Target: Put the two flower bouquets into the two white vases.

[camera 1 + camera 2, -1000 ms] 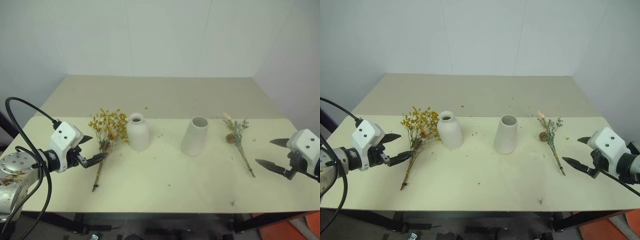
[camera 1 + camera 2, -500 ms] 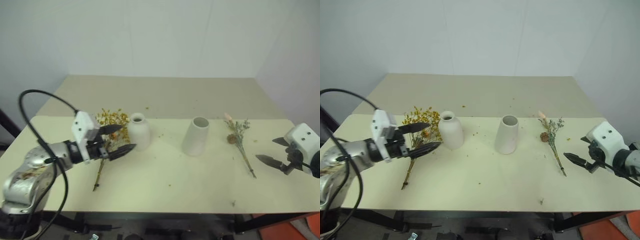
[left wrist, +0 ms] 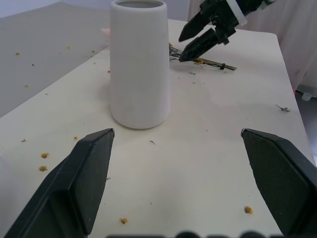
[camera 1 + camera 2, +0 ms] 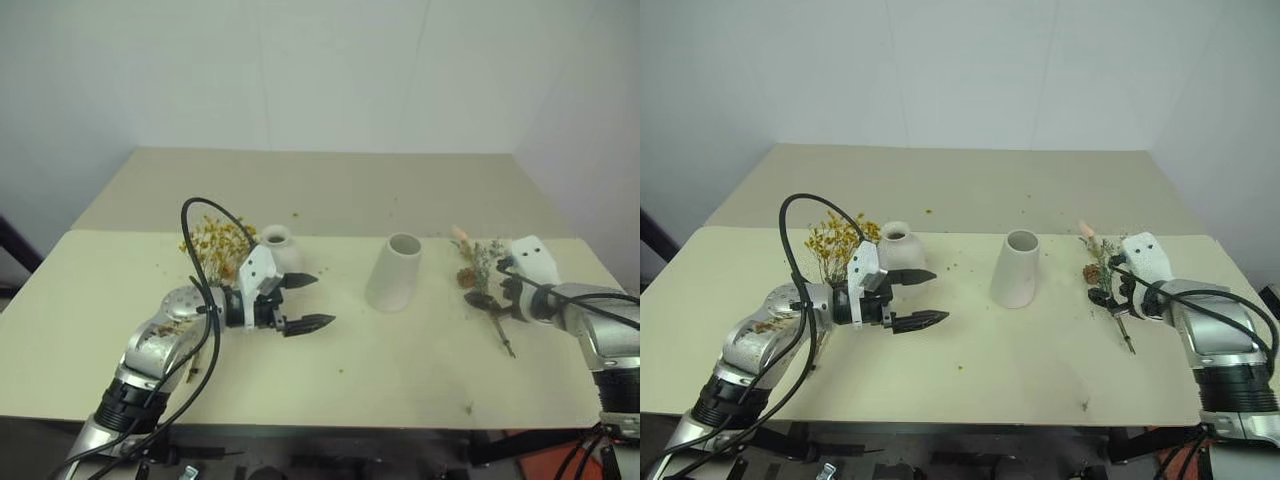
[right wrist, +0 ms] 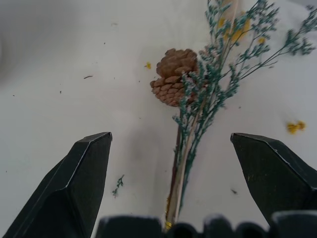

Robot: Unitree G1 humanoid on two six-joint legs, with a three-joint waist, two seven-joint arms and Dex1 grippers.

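Flower picking time
Right gripper [image 5: 168,163] hangs wide open over grey-green sprig [image 5: 198,114] (left gripper [image 4: 918,298] open too); next, squeeze its stem.

rounded vase [image 4: 897,243] lower half hidden behind left gripper [image 4: 919,297]; yellow bunch [image 4: 832,243] stems hidden by arm.

bushy yellow-orange dried bouquet [image 4: 835,243] lying left of centre beside rounded narrow-necked white vase [image 4: 895,243], upright tapered white cone vase [image 4: 1016,268] centre, sparse grey-green sprig with pine cone [image 4: 1101,272] lying right

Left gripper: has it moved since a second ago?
Yes. The open left gripper swung across from the yellow bunch toward the tapered vase, passing the rounded vase.
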